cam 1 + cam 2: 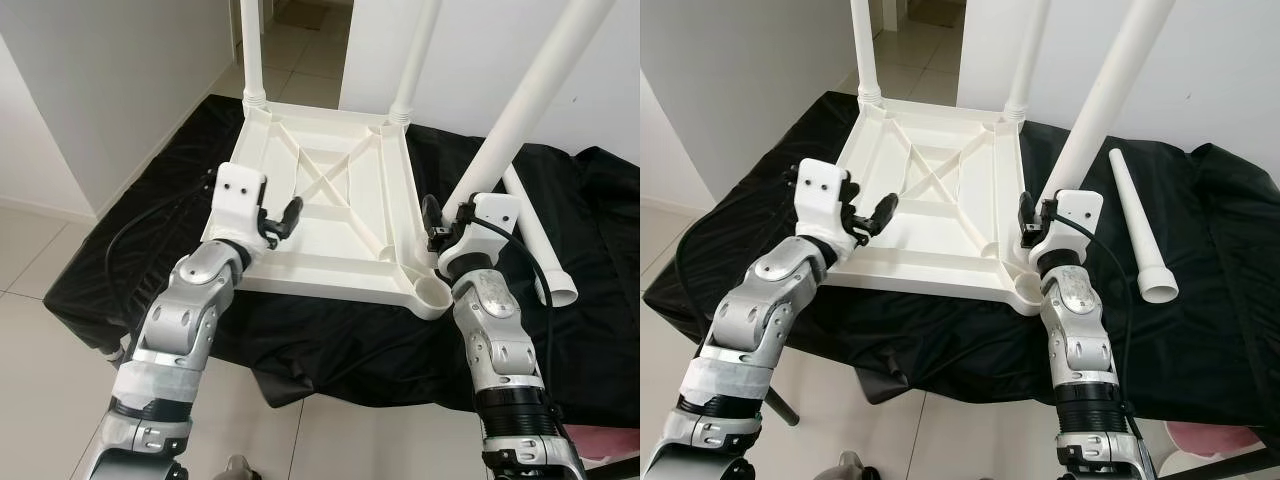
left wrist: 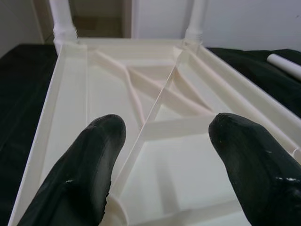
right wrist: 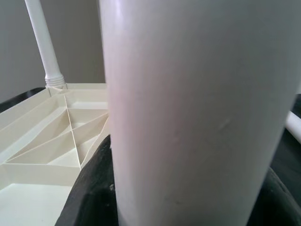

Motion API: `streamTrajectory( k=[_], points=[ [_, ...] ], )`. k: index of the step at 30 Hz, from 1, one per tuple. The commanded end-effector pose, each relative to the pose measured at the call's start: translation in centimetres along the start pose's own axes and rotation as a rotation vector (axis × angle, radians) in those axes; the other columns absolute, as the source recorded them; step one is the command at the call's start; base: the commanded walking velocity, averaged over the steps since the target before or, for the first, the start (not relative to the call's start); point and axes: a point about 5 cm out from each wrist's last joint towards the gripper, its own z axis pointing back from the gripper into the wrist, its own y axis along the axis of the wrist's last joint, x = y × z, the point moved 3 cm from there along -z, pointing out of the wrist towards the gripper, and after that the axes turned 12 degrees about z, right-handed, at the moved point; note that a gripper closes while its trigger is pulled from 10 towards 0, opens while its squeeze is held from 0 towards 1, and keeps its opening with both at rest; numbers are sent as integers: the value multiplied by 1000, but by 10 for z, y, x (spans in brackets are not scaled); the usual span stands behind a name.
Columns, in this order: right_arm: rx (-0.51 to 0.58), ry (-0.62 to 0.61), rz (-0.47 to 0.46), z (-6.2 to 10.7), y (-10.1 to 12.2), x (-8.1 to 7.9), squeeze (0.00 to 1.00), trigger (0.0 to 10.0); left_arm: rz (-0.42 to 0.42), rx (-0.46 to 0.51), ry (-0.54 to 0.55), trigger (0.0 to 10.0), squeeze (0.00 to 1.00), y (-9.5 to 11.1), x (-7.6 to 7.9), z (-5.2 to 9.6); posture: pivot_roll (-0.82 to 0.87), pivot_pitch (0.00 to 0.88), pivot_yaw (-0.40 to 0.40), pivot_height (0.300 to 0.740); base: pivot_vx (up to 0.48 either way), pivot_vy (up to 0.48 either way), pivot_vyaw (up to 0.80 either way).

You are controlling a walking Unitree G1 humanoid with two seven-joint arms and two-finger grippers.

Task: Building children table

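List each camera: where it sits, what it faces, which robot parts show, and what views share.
Left eye, on the head, looks down at the upturned table top on a black cloth; both silver arms show.
Right eye: same scene; loose leg lies beside.
Left wrist looks along the open left gripper over the table top.
Right wrist: right gripper around a leg.
All share the table top.

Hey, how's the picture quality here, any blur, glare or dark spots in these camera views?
Left eye view: evenly lit and sharp, the white tabletop crisp against the black cloth. Left wrist view: the fingers are soft, the tabletop ribs clearer. Right wrist view: the leg held in the right hand is so close that it blurs, with a faint pinkish cast. No harsh glare anywhere.
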Motion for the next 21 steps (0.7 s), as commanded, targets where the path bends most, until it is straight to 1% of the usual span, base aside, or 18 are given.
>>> streamTrajectory(
  k=[1, 4, 5, 6, 7, 8, 9, 10, 12, 13, 15, 16, 17, 18, 19, 20, 21],
  points=[
    [3, -29, -3, 3, 1, 3, 0, 10000, 40, -74, 72, 10000, 0, -24, -10, 6, 4, 0, -3, 740, 0, 0, 0],
    [3, -33, -6, 3, 2, 3, 0, 10000, 49, -87, 78, 10000, 0, -28, -11, 8, 4, 0, -3, 740, 0, 0, 0],
    [3, -42, -7, 5, 2, 3, 0, 10000, 86, -59, 153, 10000, 0, -27, -22, 12, -10, 0, 13, 740, 0, 0, 0],
    [3, -48, -8, 6, 1, 3, 0, 10000, 100, -32, 230, 10000, 0, -26, -34, 16, -16, 0, 19, 740, 0, 0, 0],
    [3, -48, -8, 6, 1, 3, 0, 10000, 100, -32, 230, 10000, 0, -26, -34, 16, -16, 0, 19, 740, 0, 0, 0],
    [0, -54, -9, 8, 1, 3, 0, 10000, 112, -8, 299, 10000, 0, -26, -46, 21, -22, 0, 25, 740, 0, 0, 0],
    [-3, -58, -11, 10, 1, 3, 0, 10000, 118, 8, 350, 10000, 0, -25, -54, 26, -22, 0, 25, 740, 0, 0, 0],
    [-5, -59, -11, 11, 0, 2, 0, 10000, 115, 26, 384, 10000, 0, -24, -59, 29, -24, 0, 30, 740, 0, 0, 0],
    [-5, -59, -11, 11, 0, 2, 0, 10000, 115, 26, 384, 10000, 0, -24, -59, 29, -24, 0, 30, 740, 0, 0, 0],
    [-7, -60, -11, 12, 0, 2, 0, 10000, 130, 58, 417, 10000, 0, -20, -65, 32, -29, 0, 36, 740, 0, 0, 0],
    [-11, -68, -8, 14, -1, 4, 0, 10000, 148, 165, 457, 10000, 0, -4, -73, 39, -33, 0, 42, 740, 0, 0, 0],
    [-11, -68, -8, 14, -1, 4, 0, 10000, 148, 165, 457, 10000, 0, -4, -73, 39, -33, 0, 42, 740, 0, 0, 0],
    [-13, -71, -8, 15, -1, 5, 0, 10000, 152, 191, 464, 10000, 0, -1, -74, 41, -33, 0, 42, 740, 0, 0, 0],
    [-16, -75, -8, 16, -1, 5, 0, 10000, 166, 206, 443, 10000, 0, 3, -72, 42, -35, 0, 47, 740, 0, 0, 0],
    [-20, -80, -8, 18, -2, 5, 0, 10000, 163, 242, 404, 10000, 0, 13, -67, 45, -36, 0, 48, 740, 0, 0, 0],
    [-20, -80, -8, 18, -2, 5, 0, 10000, 163, 242, 404, 10000, 0, 13, -67, 45, -36, 0, 48, 740, 0, 0, 0],
    [-23, -83, -8, 20, -2, 5, 0, 10000, 201, 278, 358, 10000, 0, 19, -62, 50, -41, 0, 53, 740, 0, 0, 0]
  ],
)
